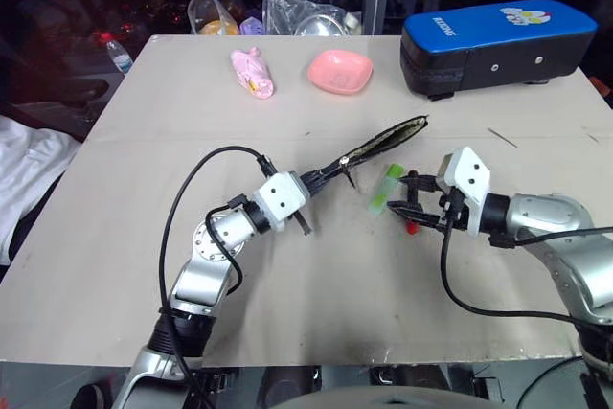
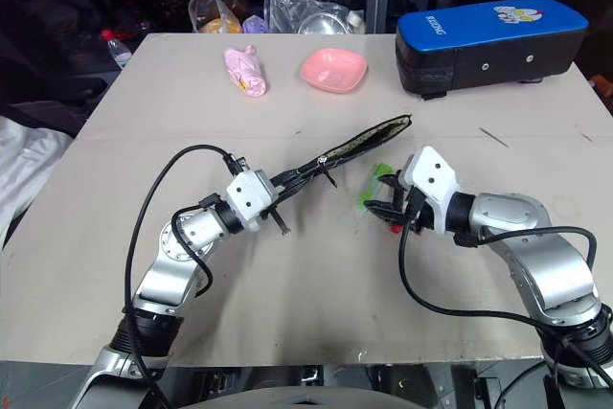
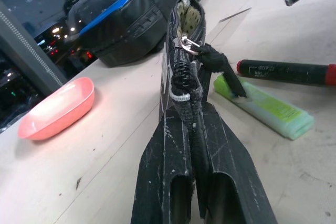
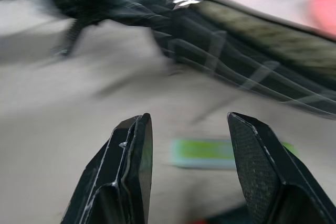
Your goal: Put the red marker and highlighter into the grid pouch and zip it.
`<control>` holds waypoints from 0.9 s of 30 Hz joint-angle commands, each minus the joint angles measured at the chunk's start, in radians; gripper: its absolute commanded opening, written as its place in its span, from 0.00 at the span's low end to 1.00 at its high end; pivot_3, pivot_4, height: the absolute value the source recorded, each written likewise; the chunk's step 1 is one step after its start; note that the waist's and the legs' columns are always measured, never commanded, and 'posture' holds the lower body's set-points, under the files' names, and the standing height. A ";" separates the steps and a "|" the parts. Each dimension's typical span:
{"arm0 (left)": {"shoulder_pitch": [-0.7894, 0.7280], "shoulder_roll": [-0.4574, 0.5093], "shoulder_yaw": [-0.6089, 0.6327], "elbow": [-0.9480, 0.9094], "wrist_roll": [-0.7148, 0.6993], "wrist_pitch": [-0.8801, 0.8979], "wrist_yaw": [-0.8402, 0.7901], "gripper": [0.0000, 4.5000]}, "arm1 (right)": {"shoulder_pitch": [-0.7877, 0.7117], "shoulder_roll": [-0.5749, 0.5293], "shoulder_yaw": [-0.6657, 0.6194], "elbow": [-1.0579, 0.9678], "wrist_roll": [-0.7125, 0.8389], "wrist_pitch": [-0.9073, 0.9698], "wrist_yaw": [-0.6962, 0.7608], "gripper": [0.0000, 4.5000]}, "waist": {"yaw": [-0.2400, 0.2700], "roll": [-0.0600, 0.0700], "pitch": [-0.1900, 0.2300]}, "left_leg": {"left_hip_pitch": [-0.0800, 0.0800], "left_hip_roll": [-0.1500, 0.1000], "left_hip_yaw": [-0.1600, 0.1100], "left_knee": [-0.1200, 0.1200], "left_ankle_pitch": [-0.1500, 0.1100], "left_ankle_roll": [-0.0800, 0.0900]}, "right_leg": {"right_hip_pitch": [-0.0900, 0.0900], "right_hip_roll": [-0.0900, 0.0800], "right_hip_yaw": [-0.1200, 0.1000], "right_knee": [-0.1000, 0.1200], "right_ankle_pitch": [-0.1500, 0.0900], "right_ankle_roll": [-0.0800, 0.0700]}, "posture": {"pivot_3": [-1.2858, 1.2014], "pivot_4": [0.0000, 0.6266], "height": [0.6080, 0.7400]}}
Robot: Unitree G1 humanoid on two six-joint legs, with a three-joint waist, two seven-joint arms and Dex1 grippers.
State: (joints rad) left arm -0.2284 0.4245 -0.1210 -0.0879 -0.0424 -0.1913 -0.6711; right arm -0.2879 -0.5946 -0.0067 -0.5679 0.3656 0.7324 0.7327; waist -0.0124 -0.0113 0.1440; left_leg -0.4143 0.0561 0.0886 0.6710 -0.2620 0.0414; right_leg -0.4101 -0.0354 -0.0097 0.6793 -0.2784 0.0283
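Your left gripper (image 1: 330,176) is clamped on the black grid-lined fabric pouch (image 1: 388,140), holding it up. Your right gripper (image 1: 406,203), jaws parted and empty, sits nearer the pens: the flat light-green highlighter (image 1: 386,189) lies just ahead between the fingertips, long axis crosswise to them, and the slim black red-ended marker (image 3: 286,70) alongside.

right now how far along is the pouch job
Early. The left claw is shut on one end of the pouch, holding it up with its mouth open. The right claw is open and empty above the highlighter and marker, both on the table. Left: load both, then zip.
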 commanded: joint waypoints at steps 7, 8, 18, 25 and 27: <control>-0.015 0.006 0.012 -0.020 -0.018 -0.001 -0.002 0.00 | 0.036 0.008 -0.003 0.030 -0.045 0.006 -0.120 0.49 | 0.008 0.000 0.000 | -0.001 0.000 0.000 0.000 0.002 -0.004 | 0.000 0.000 0.001 -0.001 0.000 0.000 | 0.52 0.24 0.98; -0.015 0.006 0.012 -0.019 -0.018 -0.001 -0.003 0.00 | 0.029 0.019 0.000 0.032 -0.051 -0.022 -0.126 0.49 | 0.008 0.000 0.000 | -0.001 0.000 0.000 0.000 0.002 -0.004 | 0.000 0.000 0.001 -0.001 0.000 0.000 | 0.52 0.24 0.98; -0.016 -0.003 -0.006 -0.008 -0.008 -0.012 -0.002 0.00 | -0.212 0.102 0.049 0.240 -0.110 -0.127 -0.167 0.49 | 0.014 0.000 0.000 | -0.002 0.000 -0.001 0.000 0.003 -0.005 | 0.000 0.001 0.000 -0.001 0.000 0.000 | 0.52 0.24 0.98; -0.013 -0.004 -0.005 -0.006 -0.002 -0.021 0.005 0.00 | -0.231 0.091 0.106 0.304 -0.138 -0.122 -0.137 0.21 | 0.014 0.000 0.000 | -0.001 0.000 0.001 0.000 0.003 -0.004 | -0.001 0.000 0.000 -0.001 0.000 0.000 | 0.52 0.24 0.98; -0.009 -0.002 -0.006 -0.008 0.000 -0.024 0.004 0.00 | -0.243 0.098 0.109 0.317 -0.138 -0.129 -0.138 0.01 | 0.012 0.000 0.000 | -0.001 0.000 0.001 0.000 0.002 -0.004 | -0.001 0.001 0.000 0.000 0.000 0.000 | 0.52 0.24 0.98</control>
State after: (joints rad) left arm -0.2330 0.4236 -0.1279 -0.0853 -0.0403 -0.1895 -0.6731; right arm -0.4992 -0.4997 0.1117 -0.2364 0.2323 0.6262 0.5920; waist 0.0000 -0.0117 0.1440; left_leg -0.4149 0.0564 0.0891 0.6708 -0.2599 0.0380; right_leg -0.4107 -0.0347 -0.0095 0.6794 -0.2784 0.0283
